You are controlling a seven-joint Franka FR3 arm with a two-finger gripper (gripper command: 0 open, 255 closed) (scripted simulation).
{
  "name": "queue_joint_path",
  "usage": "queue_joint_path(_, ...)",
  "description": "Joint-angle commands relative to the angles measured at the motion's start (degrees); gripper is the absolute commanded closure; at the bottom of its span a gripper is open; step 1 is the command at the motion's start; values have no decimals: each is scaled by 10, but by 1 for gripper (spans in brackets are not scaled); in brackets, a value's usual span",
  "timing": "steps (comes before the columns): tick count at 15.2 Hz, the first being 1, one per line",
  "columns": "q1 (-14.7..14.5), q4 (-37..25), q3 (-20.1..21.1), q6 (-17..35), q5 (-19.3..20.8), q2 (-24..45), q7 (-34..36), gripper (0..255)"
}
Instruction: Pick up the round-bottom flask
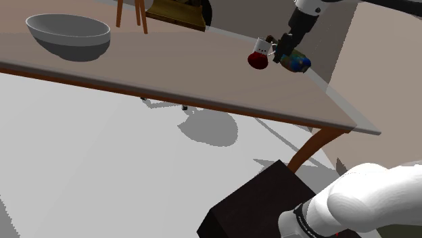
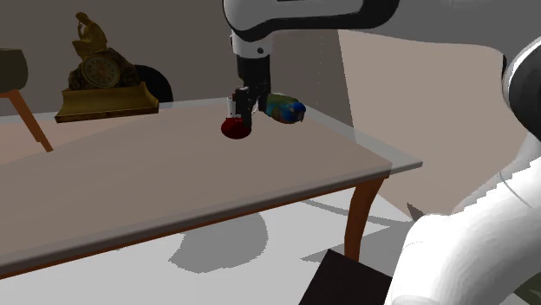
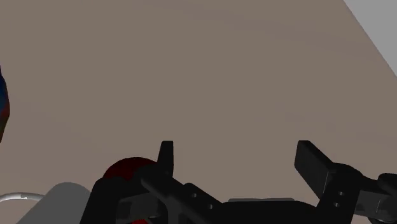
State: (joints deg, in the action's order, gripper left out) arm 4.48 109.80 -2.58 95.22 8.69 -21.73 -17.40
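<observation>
The round-bottom flask (image 1: 258, 57) has a dark red bulb and a pale neck, and it rests on the brown table (image 1: 169, 74) near the far right corner. My black gripper (image 1: 280, 50) hangs just beside it, low over the table. In the second exterior view the gripper (image 2: 245, 106) is right above and behind the flask (image 2: 234, 127). In the wrist view the gripper (image 3: 238, 153) is open, and only bare tabletop lies between its fingers. The red flask bulb (image 3: 127, 170) sits outside the gap, next to one finger (image 3: 166, 156).
A blue and green object (image 1: 298, 63) lies just behind the gripper, near the table corner. A grey bowl (image 1: 68, 34) stands at the far left. A gold mantel clock (image 2: 102, 83) sits at the back. The dark stand (image 1: 257, 206) is below the table's edge.
</observation>
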Motion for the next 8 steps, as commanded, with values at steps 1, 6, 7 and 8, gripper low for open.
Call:
queue_joint_path(1,4,-41,-8,7,3,39,-10,0)
queue_joint_path(6,14,-155,-27,11,4,133,-39,0)
queue_joint_path(7,16,-181,-30,10,3,153,-45,0)
queue_joint_path(8,19,-209,-34,7,2,174,-51,0)
